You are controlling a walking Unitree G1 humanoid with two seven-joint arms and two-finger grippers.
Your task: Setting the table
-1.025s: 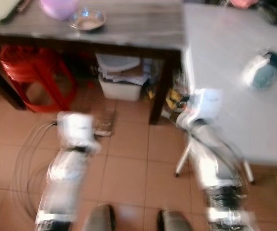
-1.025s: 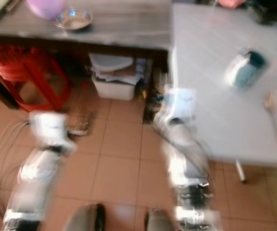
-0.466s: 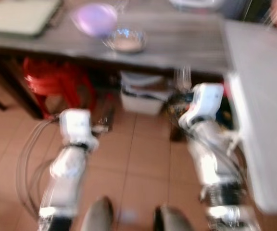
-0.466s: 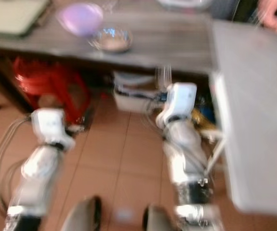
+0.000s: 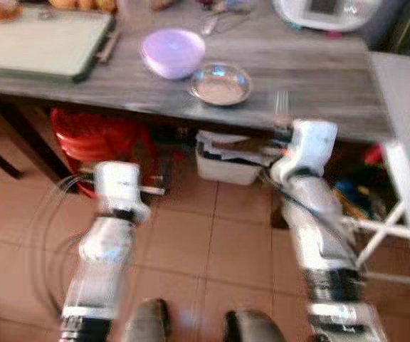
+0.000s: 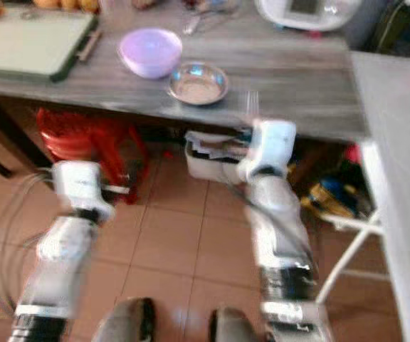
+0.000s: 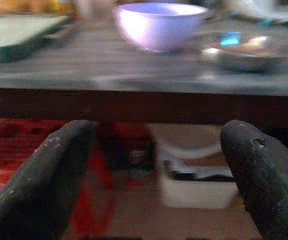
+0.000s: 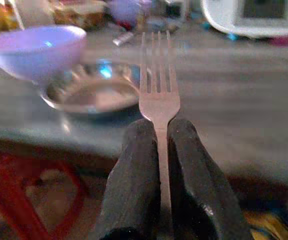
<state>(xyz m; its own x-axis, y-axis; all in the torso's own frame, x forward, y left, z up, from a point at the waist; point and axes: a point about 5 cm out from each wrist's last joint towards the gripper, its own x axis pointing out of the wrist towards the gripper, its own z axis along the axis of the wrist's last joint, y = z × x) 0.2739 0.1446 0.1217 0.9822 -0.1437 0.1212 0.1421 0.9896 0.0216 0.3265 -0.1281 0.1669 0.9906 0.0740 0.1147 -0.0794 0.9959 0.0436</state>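
Compared with a second ago the head camera has swung left: the pale grey table [image 5: 408, 92] that took up the right of the picture is now a strip at the right edge, and the long dark wood-grain table [image 5: 319, 78] spans the top, with the lilac bowl and steel dish nearer the middle.

At the far left on that wooden table lies a pale green rectangular cutting board [image 5: 38, 43]. Under the table below it stands a red plastic stool [image 5: 98, 139] on the orange-brown tiled floor [image 5: 226, 242]. The left gripper [image 7: 156, 175] hangs in front of the table edge at about tabletop height, its two black fingers [image 7: 44, 175] spread wide with nothing between them; the silver left arm [image 5: 109, 235] reaches forward over the tiles. Right of the board sits a round lilac plastic bowl [image 5: 173, 52], and just beside it to the right a shallow round stainless-steel dish [image 5: 220, 83], the two close but whether touching cannot be told. Beneath the table, between the arms, is a white plastic storage bin [image 5: 230, 160]. The right gripper [image 8: 159, 145] is closed tightly on the handle of a silver metal fork [image 8: 158, 82], tines pointing away toward the wooden table, held just short of its near edge and right of the steel dish. A white appliance [image 5: 322, 11] sits at the table's far side.
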